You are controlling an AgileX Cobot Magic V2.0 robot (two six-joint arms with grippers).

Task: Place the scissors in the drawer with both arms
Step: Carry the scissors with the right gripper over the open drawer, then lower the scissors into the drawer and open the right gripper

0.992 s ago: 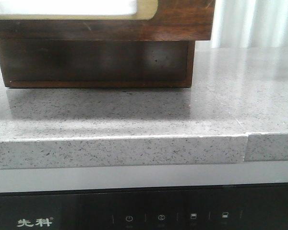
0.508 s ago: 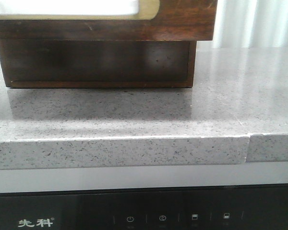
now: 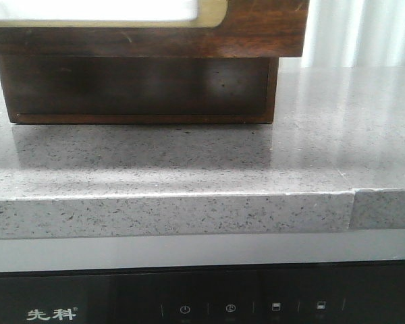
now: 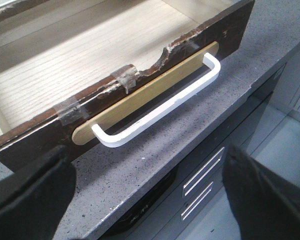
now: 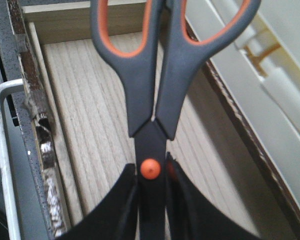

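Your right gripper (image 5: 152, 210) is clamped on the scissors (image 5: 155, 75) at the blades, handles pointing away from the fingers, long axis roughly along the open drawer (image 4: 90, 65) under them, I think. Left gripper (image 4: 150, 195) hangs spread by the counter (image 4: 190, 125) edge. Front view has crept slightly sideways.

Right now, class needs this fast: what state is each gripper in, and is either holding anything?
Left gripper: open, holding nothing, in front of the drawer's white handle.
Right gripper: closed on the scissors, above the open drawer.
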